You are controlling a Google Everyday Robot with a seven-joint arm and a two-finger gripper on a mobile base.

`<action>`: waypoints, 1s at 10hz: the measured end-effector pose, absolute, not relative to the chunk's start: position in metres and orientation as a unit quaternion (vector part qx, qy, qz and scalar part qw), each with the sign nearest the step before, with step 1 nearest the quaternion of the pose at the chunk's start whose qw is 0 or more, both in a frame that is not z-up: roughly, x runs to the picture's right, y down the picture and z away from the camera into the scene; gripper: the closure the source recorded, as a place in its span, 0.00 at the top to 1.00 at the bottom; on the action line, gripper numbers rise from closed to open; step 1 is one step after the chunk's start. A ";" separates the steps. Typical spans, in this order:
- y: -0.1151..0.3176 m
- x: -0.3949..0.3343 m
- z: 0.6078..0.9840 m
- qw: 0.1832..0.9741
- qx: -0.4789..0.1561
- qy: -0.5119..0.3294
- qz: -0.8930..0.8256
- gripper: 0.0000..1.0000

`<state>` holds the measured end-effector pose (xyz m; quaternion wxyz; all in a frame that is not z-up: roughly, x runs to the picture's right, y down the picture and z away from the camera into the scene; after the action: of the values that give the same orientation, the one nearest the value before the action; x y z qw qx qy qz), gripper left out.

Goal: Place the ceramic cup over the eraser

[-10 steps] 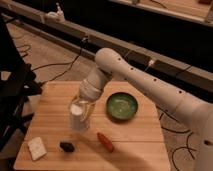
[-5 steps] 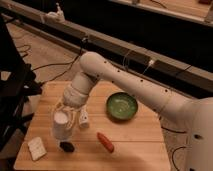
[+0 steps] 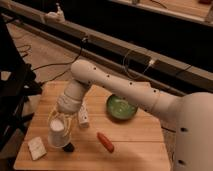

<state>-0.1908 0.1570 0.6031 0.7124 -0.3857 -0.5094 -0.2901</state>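
White ceramic cup point(image 3: 58, 134), clasped between gripper point(image 3: 59, 131) fingers, hangs beside eraser point(image 3: 69, 147).

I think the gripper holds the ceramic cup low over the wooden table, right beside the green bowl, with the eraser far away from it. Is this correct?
Not quite. In the camera view the gripper does hold the ceramic cup, but high over the wooden table and beside the eraser, which peeks out at the cup's lower edge. The green bowl is the one farther off, to the cup's right in the picture.
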 end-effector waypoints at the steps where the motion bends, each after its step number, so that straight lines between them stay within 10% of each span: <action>1: 0.158 -0.190 0.605 0.715 -0.385 -0.508 -0.287 0.00; 10: 0.180 -0.174 0.608 0.720 -0.394 -0.511 -0.255 0.04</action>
<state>-0.1745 0.1803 0.6077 0.7203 -0.3944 -0.5108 -0.2545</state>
